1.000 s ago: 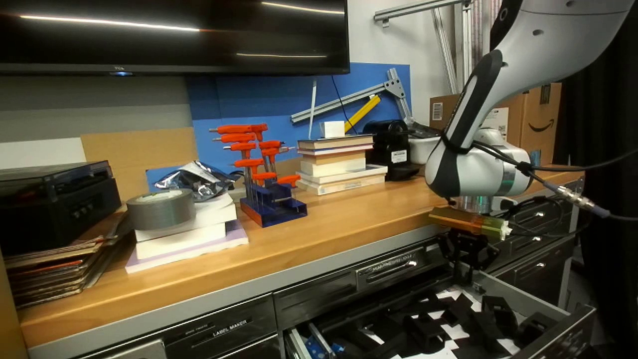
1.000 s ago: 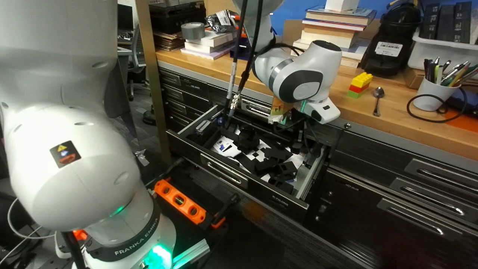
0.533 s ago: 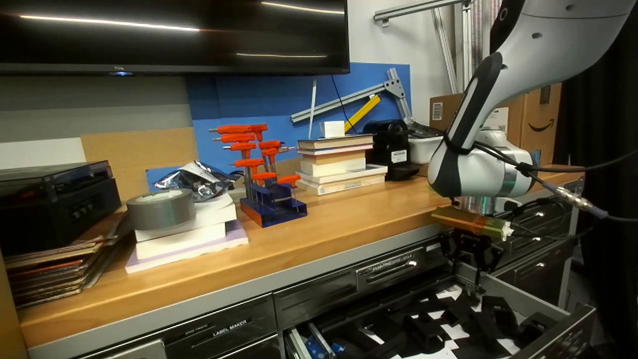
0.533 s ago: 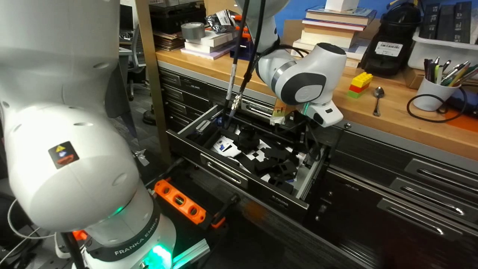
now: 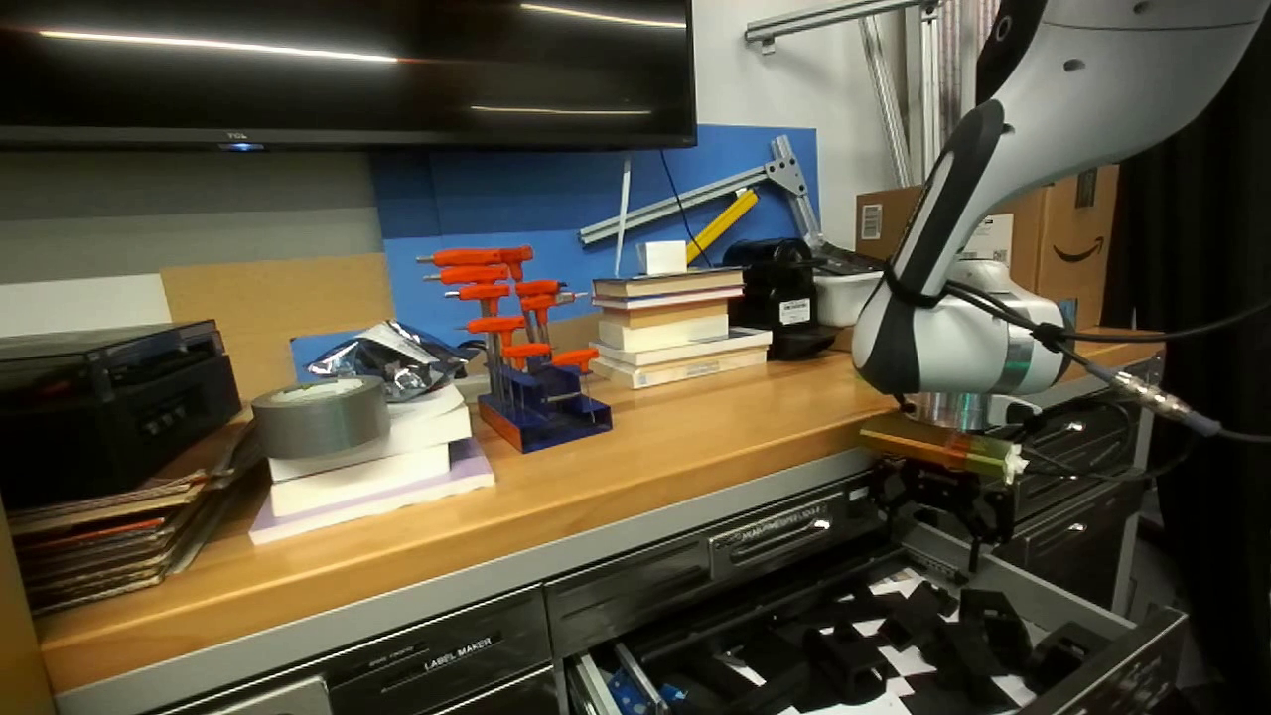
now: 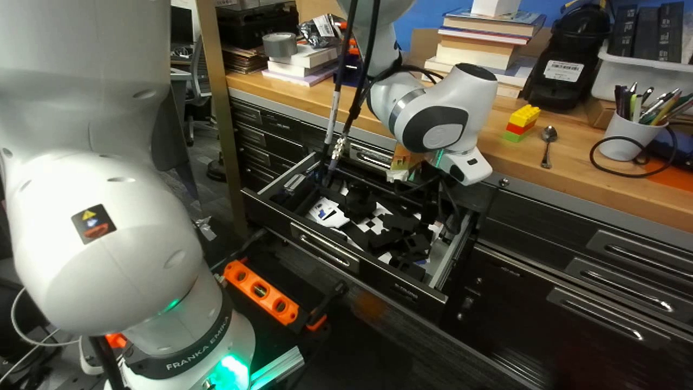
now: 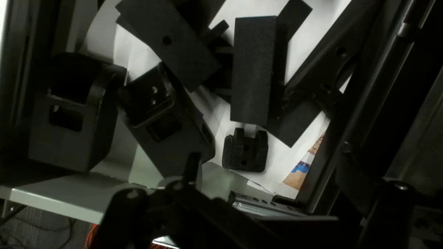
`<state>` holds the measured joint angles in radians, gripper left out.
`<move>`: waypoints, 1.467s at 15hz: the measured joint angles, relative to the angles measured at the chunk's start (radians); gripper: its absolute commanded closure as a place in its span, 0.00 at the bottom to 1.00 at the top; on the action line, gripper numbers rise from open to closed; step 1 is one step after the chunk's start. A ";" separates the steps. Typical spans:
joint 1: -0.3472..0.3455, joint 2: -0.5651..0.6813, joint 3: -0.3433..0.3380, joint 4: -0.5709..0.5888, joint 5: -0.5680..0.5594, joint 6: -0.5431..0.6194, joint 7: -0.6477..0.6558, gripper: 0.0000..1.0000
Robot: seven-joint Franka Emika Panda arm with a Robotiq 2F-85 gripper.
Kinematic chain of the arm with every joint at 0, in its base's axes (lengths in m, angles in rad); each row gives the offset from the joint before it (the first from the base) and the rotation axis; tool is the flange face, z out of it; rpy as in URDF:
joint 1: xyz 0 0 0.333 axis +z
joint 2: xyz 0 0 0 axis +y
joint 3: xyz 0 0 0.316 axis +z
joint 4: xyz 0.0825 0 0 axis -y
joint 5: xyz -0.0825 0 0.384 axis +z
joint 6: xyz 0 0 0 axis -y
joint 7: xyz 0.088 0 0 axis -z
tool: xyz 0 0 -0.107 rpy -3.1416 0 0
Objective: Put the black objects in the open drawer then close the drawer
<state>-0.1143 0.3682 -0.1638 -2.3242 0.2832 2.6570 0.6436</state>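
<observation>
Over black objects (image 7: 252, 69) in the drawer (image 6: 373, 273), jaws spread, nearby label (image 5: 458, 653) (white-lettered), "LABEL MAKER"

A white robot arm (image 5: 1112, 79) reaches in from the right, its end effector (image 5: 931, 544) hanging, fingers apart, over the open drawer (image 5: 1058, 588), where we see black objects (image 5: 849, 667) crowded together, white patches (image 5: 908, 659) showing between them. On the wooden bench (image 5: 685, 437) we find a roll of tape (image 5: 323, 419) atop the nearer books (image 5: 362, 487), orange-handled tools (image 5: 473, 273) in a blue stand (image 5: 546, 422), and a taller book stack (image 5: 675, 338) beside a black device (image 5: 765, 296). A TCL screen (image 5: 348, 79) hangs above.
</observation>
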 measured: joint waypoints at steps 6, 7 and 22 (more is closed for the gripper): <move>0.053 -0.148 -0.012 -0.111 -0.039 -0.014 0.072 0.00; 0.063 -0.172 -0.019 -0.128 -0.069 -0.032 0.117 0.00; 0.069 -0.281 0.003 -0.169 -0.219 -0.469 0.480 0.00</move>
<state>-0.0453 0.0867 -0.1608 -2.4929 0.0641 2.1885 1.1236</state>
